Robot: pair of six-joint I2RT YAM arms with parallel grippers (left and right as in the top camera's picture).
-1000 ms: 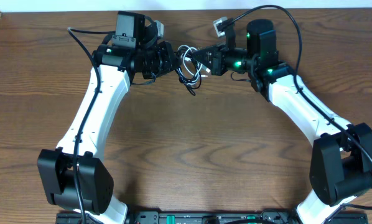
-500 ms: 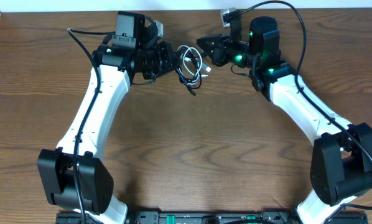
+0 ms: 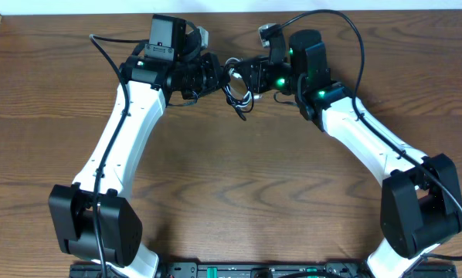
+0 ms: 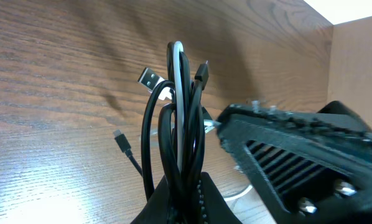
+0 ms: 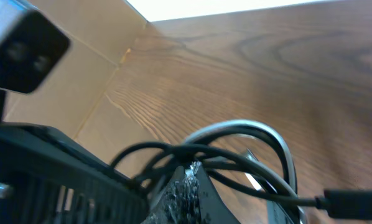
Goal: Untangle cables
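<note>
From the near edge of the worktop point(image 3: 231, 185) both arms reach away over bare wood. All the trouble sits up by the far edge, about its middle, where the cables point(image 3: 237, 85) are bunched in one knot between the two grippers; I can't tell whether any of it touches the wood. The left gripper point(image 3: 219, 77) has its fingers pinched narrow on the foot of the bundle, with the black cable point(image 4: 150, 130) and the white cable point(image 4: 175, 87) clamped together and standing up in loops. The right gripper point(image 3: 248, 77) is closed tight as well, its tips right where the loops cross, though which strand it has I can't make out. That's my worry: with both cords in one pinch, pulling apart would likely cinch the tangle rather than open it, or drag a strand out of a grip. The loose plug point(image 4: 150, 77) could catch in a loop. The two grippers are also so close they might knock together.
</note>
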